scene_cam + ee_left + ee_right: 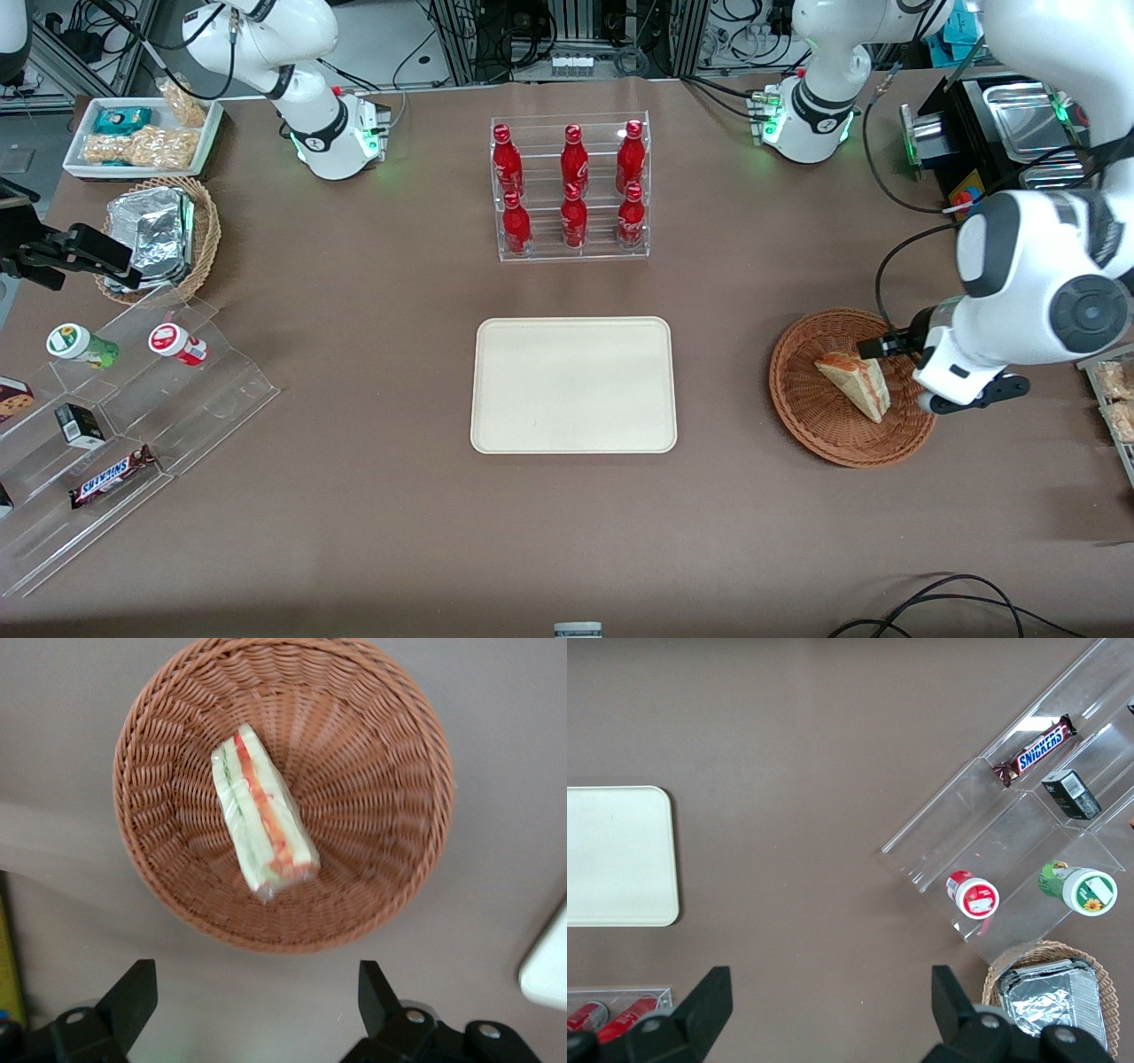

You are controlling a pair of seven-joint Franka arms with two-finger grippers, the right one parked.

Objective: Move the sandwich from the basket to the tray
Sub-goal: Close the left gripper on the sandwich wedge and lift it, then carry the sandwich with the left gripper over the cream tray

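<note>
Sandwich point(855, 381) lies in the reddish-brown wicker basket point(811, 412), on its side, filling edge up in the wrist view, wrapped in clear film; nothing else in the basket. Basket sits on the brown desk point(354, 496) toward the working arm's end, well apart from the cream tray point(573, 385), which sits mid-desk with bare desk between the two. Pincer point(255, 997) hovers above the basket's rim, fingers point(133, 997) spread wide, released, holding nothing, not touching the sandwich. In the front view the arm's wrist body covers part of the basket's rim. Farther from the front camera than the tray: clear acrylic rack point(571, 190) with six red bottles point(574, 159). Toward the parked arm's end: tan basket with foil packets point(155, 232), white tray of snacks point(142, 135), stepped clear display point(133, 416) with two small cups point(177, 344), a Snickers bar point(111, 477), a small dark box point(84, 425). Metal trays point(1032, 111) at the desk corner near the working arm's base.
</note>
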